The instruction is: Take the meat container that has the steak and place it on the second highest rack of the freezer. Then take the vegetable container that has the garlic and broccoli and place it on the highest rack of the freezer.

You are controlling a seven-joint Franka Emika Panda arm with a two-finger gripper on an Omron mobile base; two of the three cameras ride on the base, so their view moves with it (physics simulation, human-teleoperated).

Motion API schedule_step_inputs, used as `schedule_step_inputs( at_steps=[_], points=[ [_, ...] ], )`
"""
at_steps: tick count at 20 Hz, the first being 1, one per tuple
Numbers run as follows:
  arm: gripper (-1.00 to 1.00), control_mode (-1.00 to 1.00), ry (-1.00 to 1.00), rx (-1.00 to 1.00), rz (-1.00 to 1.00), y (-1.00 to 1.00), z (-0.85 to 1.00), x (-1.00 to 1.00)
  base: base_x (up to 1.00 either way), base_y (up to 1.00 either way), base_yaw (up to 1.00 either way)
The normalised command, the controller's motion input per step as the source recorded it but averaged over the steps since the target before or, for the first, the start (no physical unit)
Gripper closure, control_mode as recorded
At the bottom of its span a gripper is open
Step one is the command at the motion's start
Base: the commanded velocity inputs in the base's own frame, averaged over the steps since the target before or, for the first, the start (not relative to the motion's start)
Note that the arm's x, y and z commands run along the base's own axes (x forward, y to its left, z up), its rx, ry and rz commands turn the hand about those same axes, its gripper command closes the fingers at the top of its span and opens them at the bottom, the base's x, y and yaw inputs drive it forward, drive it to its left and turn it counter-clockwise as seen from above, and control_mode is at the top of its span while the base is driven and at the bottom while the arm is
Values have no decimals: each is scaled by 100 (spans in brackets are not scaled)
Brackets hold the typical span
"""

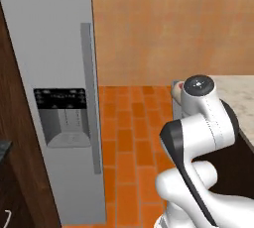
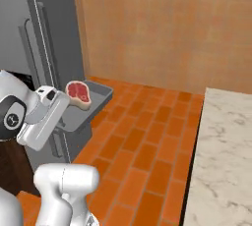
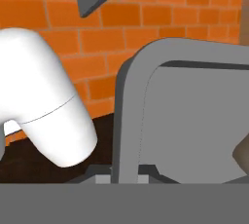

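I see an orange brick-pattern floor (image 2: pixel 147 141) running from 6 o'clock up to a plain tan wall (image 2: pixel 162 28) at 12. A pale marble countertop (image 2: pixel 221 161) sits at 4 o'clock in the right base view. Dark wooden cabinetry (image 1: pixel 17 138) stands at 9 o'clock in the left base view. Lighting looks even; source unclear.

floor (image 2: pixel 147 141): orange brick tiles | freezer (image 1: pixel 54 98) stands on it at 9 o'clock of left base view, grey drawer pulled out | counter (image 2: pixel 221 156): pale marble top at 4 o'clock of right base view, bare where visible
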Motion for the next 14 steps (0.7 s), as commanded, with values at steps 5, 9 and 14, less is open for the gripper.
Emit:
schedule_step_inputs(
  at_steps=[5, 9, 14],
  points=[
    [100, 100, 0, 0, 0, 0, 0, 0, 67, -72, -2],
    [100, 100, 0, 0, 0, 0, 0, 0, 73, -69, 0],
    [100, 100, 0, 0, 0, 0, 0, 0, 97, -38, 0]
  ],
)
